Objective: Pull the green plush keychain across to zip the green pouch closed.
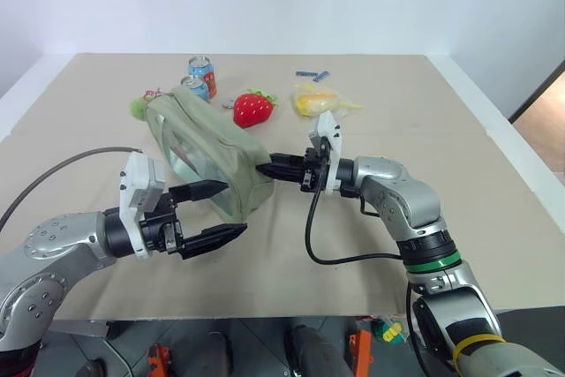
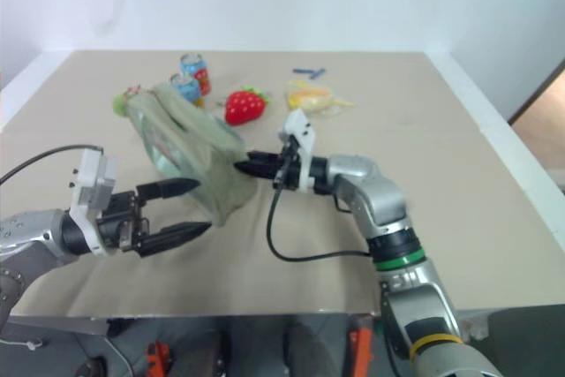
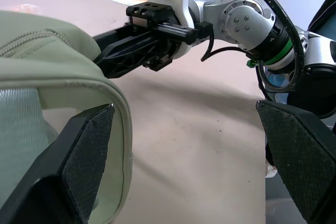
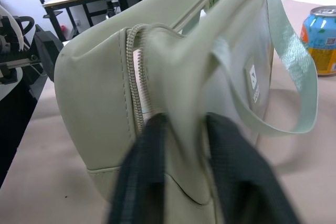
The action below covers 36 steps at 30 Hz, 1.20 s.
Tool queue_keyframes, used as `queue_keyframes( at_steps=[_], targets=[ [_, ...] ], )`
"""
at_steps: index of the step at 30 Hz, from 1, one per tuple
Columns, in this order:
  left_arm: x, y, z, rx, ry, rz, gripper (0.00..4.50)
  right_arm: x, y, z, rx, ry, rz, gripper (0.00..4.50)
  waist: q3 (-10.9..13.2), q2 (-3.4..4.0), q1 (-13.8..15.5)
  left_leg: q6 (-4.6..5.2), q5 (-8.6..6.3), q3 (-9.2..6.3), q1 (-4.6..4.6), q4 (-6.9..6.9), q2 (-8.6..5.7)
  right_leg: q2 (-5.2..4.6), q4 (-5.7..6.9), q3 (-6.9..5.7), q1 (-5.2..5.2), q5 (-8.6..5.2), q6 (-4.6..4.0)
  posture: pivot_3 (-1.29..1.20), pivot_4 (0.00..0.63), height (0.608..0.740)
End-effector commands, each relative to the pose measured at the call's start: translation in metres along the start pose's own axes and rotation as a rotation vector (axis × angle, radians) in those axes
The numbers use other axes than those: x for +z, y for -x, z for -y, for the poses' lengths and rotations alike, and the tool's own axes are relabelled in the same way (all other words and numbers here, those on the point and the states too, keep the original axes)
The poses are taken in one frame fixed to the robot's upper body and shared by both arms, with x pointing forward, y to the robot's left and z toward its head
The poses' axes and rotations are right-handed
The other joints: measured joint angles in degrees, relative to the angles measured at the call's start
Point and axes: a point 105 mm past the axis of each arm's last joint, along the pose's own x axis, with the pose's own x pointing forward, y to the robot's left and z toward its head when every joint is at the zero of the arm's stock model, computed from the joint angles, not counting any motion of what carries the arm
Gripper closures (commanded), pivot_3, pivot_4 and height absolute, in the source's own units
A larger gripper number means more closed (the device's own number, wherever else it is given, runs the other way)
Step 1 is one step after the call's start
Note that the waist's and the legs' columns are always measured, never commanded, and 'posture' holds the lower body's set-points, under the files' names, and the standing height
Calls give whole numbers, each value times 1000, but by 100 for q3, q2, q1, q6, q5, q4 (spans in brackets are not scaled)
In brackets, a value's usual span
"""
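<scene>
Our right gripper (image 1: 265, 167) is pinched onto the green pouch's (image 1: 207, 143) near end; left gripper (image 1: 218, 211) hangs wide apart beside its clear window.

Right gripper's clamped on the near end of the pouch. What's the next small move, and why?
Probably swing the green pouch's near end to the right with the right gripper to turn the pouch more sideways, then let go. The right gripper is shut on the pouch's near end, ready to turn it, and nothing holds the keychain yet.
</scene>
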Motion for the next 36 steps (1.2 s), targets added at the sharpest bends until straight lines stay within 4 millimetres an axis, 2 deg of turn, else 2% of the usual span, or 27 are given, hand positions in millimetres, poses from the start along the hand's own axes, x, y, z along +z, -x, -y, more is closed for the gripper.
queue_keyframes(
  at_steps=[1,7,11,17,20,21,25,27,30,33,36],
  targets=[
    [7,0,3,-5,-46,12,0,23,2,-3,31,77,35,4445,0,0,0,0,0,0,0,0,0,0,0,0,0,0,0,0,150,740],
    [6,-8,4,-18,-40,35,0,43,17,13,80,235,-37,4445,2,2,3,0,0,1,-2,1,-2,-1,0,1,-2,0,1,0,150,740],
    [4,-11,5,-26,-41,36,0,39,41,42,110,411,-198,4445,2,0,8,0,0,2,-1,7,-7,-4,-1,1,4,1,2,0,150,740],
    [1,-12,4,-16,-46,38,0,31,64,81,23,497,-313,4445,4,1,-3,0,0,3,2,0,-6,-2,0,3,2,1,0,0,150,740],
    [1,-11,-1,30,-68,55,0,37,69,88,-7,456,-282,3420,5,3,-4,2,-2,3,2,-3,-8,-3,0,6,2,8,10,0,150,740],
    [0,-10,-2,42,-71,61,0,42,69,88,-15,448,-252,3186,5,3,-4,2,-2,3,1,-3,-8,-3,0,6,3,9,13,0,150,740],
    [0,-10,-6,62,-92,69,0,65,71,85,-34,372,-99,1735,6,5,-3,2,-2,0,1,-2,-7,-4,1,4,4,10,13,0,150,740],
    [2,-11,-9,68,-110,75,0,79,78,82,-61,340,-24,1062,11,12,-1,2,-2,-1,1,0,-8,-3,7,4,3,10,13,0,150,740],
    [10,-12,-7,38,-102,106,0,87,94,72,-101,315,21,35,11,13,23,3,-2,-8,1,2,-8,-3,13,-3,5,8,14,0,150,740],
    [10,-12,-6,12,-113,86,0,87,100,59,-125,297,29,10,12,15,31,2,-3,-18,-2,4,-11,-5,14,-13,7,1,17,0,150,740],
    [20,-13,-15,26,-132,105,0,81,97,37,-162,278,-1,10,18,24,26,1,-3,-16,-2,4,-12,-5,15,-9,5,1,18,0,150,740]
  ],
)
